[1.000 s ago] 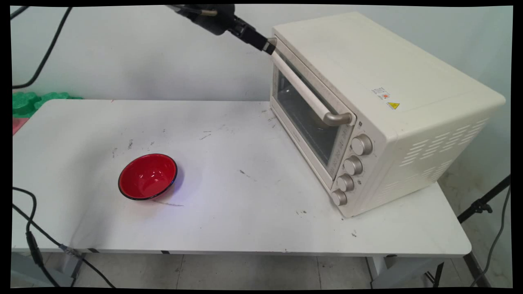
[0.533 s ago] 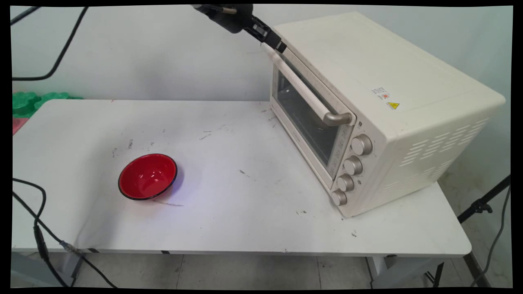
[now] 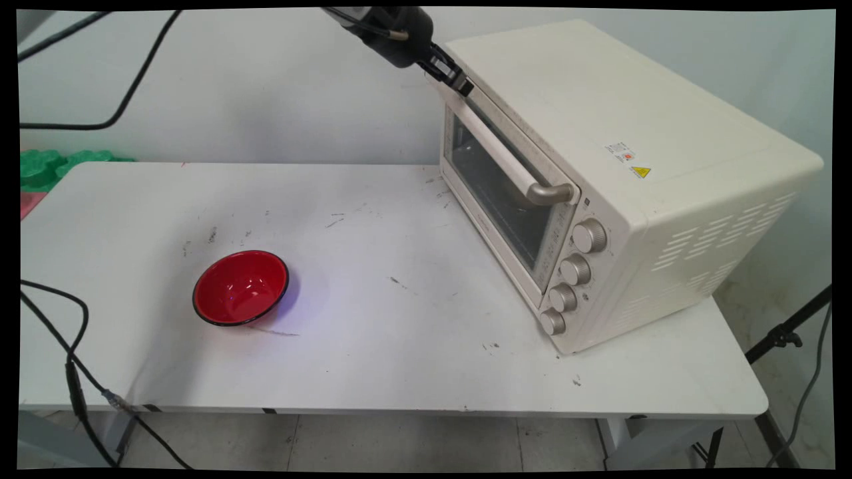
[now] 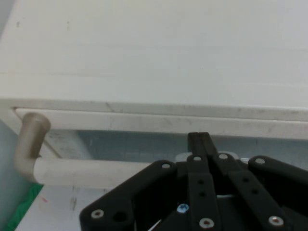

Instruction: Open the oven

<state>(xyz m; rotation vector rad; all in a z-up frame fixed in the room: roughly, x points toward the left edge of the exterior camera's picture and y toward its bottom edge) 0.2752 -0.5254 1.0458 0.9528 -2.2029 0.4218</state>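
My black gripper [image 3: 464, 85] is at the top far corner of the cream toaster oven [image 3: 619, 113], right by the far end of its door handle [image 3: 496, 143]. In the hand view the fingers are shut together, and my gripper [image 4: 198, 139] points at the door's top edge just above the handle bar [image 4: 82, 172]. The bar runs under the linkage, and its curved metal end post [image 4: 30, 139] shows at the left. The oven door is closed, with its glass [image 3: 496, 193] facing the table. Nothing is held between the fingers.
A red bowl [image 3: 241, 287] with a dark rim sits empty on the white table [image 3: 399, 359], left of centre. Several round knobs [image 3: 576, 269] line the oven's front right. Black cables hang at the left edge, and green foam [image 3: 50, 165] lies behind the table.
The gripper has moved right and a little down, from just left of the oven's corner to the door's top edge above the handle. The oven and bowl have not moved.
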